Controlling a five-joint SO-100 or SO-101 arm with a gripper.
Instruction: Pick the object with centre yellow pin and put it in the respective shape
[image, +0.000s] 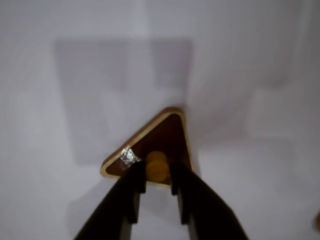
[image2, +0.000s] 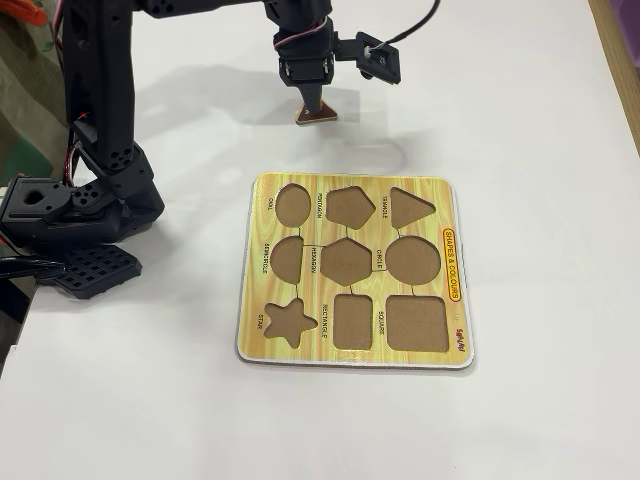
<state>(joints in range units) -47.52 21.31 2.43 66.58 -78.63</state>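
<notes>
Two end effector fingers (image: 156, 186) clench the triangle piece (image: 167, 137) by its yellow knob (image: 157, 167), beyond the puzzle board's (image2: 352, 349) far edge.

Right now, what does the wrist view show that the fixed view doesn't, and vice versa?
Wrist view only: the yellow knob between the claw fingers, plus a silvery glare on the triangle piece.
Fixed view only: the shape board with all its cutouts empty, including the triangle slot, and the arm's base.
Both: the claw holding the triangle piece over the white table.
</notes>
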